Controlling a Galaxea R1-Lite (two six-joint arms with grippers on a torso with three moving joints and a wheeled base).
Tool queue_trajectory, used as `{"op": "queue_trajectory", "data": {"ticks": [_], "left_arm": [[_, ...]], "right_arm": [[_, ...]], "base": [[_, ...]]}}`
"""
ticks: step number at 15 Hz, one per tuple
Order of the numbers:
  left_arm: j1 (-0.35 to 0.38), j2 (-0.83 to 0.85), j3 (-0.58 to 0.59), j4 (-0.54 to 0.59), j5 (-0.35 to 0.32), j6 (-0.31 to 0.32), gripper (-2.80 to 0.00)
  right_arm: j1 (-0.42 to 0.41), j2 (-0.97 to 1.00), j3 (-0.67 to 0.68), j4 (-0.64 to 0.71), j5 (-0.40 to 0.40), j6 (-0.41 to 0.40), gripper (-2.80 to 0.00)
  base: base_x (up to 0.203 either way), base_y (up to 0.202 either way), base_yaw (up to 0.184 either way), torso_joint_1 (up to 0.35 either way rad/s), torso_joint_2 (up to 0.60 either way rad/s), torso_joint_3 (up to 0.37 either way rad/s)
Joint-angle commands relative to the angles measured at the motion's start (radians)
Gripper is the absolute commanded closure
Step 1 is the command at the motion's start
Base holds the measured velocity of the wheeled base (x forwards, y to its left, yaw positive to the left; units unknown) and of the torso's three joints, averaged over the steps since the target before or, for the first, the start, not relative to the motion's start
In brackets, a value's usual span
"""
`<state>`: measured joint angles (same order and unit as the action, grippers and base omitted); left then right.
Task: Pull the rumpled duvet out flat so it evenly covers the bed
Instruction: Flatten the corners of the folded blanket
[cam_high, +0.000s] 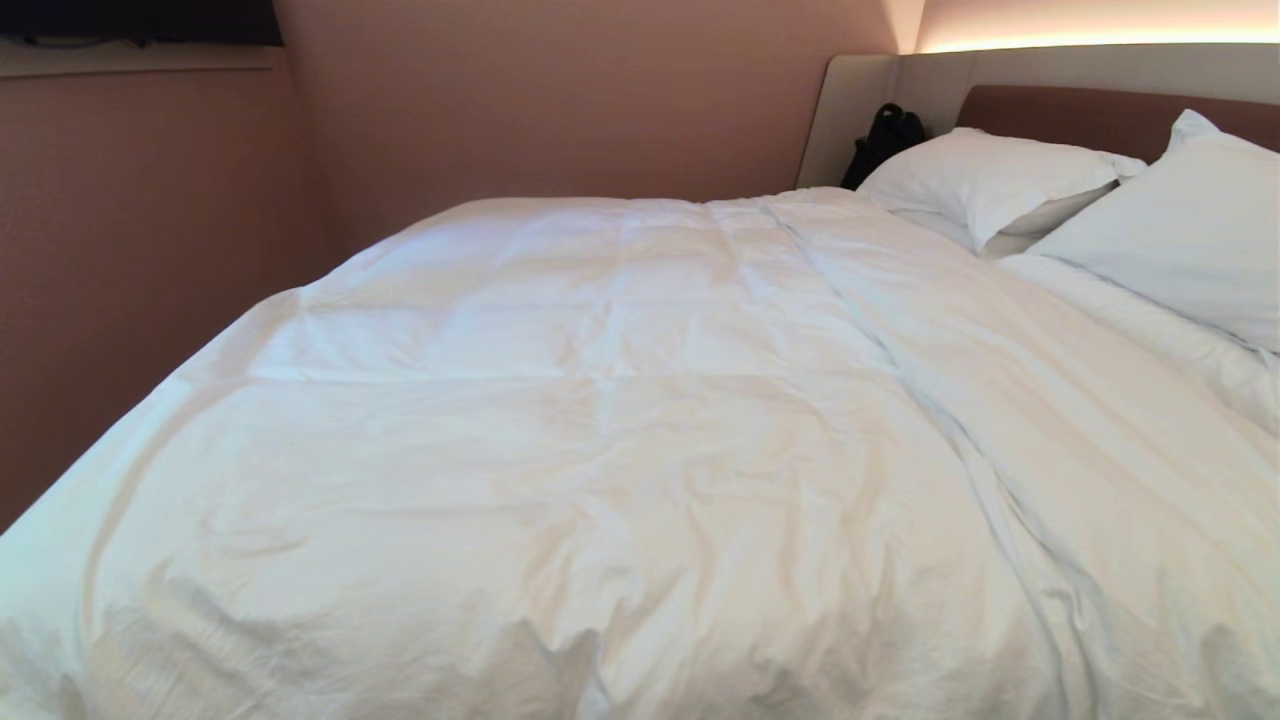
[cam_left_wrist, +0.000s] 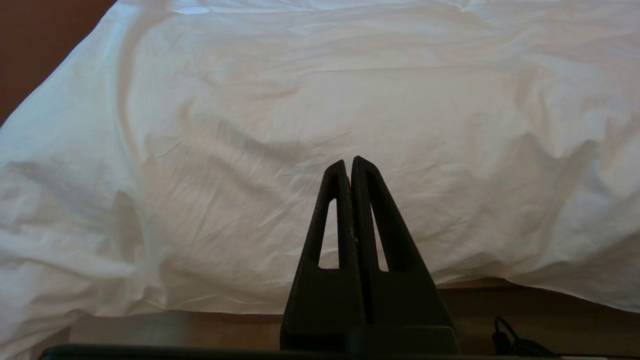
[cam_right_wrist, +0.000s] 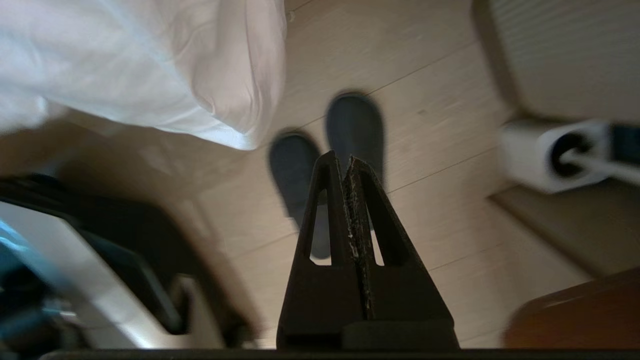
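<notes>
The white duvet (cam_high: 620, 420) lies spread over the bed, reaching from the near edge up to the pillows, with creases and a long fold running down its right part. The bed's headboard (cam_high: 1100, 115) shows at the far right. Neither arm appears in the head view. My left gripper (cam_left_wrist: 348, 164) is shut and empty, held level in front of the duvet's (cam_left_wrist: 320, 125) hanging near edge. My right gripper (cam_right_wrist: 339, 161) is shut and empty, pointing down at the floor beside a hanging corner of the duvet (cam_right_wrist: 150, 70).
Two white pillows (cam_high: 985, 180) (cam_high: 1190, 230) lie at the head, with a black bag (cam_high: 882, 140) beside them. A pinkish wall (cam_high: 150, 250) runs along the bed's left side. In the right wrist view a pair of dark slippers (cam_right_wrist: 325, 145) lies on the wooden floor (cam_right_wrist: 435, 115).
</notes>
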<state>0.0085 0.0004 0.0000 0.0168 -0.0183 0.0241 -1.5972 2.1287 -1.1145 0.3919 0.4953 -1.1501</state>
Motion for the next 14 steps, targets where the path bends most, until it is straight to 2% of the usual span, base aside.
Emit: {"op": "queue_trajectory", "data": {"ticks": [1,3,5,8,11,13,14], "left_arm": [[0.001,0.0,0.0,0.0,0.0,0.0,0.0],[0.001,0.0,0.0,0.0,0.0,0.0,0.0],[0.001,0.0,0.0,0.0,0.0,0.0,0.0],[0.001,0.0,0.0,0.0,0.0,0.0,0.0],[0.001,0.0,0.0,0.0,0.0,0.0,0.0],[0.001,0.0,0.0,0.0,0.0,0.0,0.0],[0.001,0.0,0.0,-0.001,0.0,0.0,0.0]], "right_arm": [[0.005,-0.003,0.003,0.008,0.006,-0.244,0.0],[0.007,-0.006,0.007,0.053,0.018,-0.342,0.0],[0.031,-0.025,0.007,0.107,0.024,-0.339,0.0],[0.045,-0.02,0.005,0.108,0.059,-0.317,0.0],[0.06,-0.007,0.006,0.097,0.11,-0.351,0.0],[0.069,-0.003,0.008,0.097,0.111,-0.388,0.0],[0.073,0.001,0.008,0.098,0.11,-0.398,-2.8]], "base": [[0.0,0.0,0.0,0.0,0.0,0.0],[0.0,0.0,0.0,0.0,0.0,0.0],[0.0,0.0,0.0,0.0,0.0,0.0],[0.0,0.0,0.0,0.0,0.0,0.0],[0.0,0.0,0.0,0.0,0.0,0.0],[0.0,0.0,0.0,0.0,0.0,0.0],[0.0,0.0,0.0,0.0,0.0,0.0]]}}
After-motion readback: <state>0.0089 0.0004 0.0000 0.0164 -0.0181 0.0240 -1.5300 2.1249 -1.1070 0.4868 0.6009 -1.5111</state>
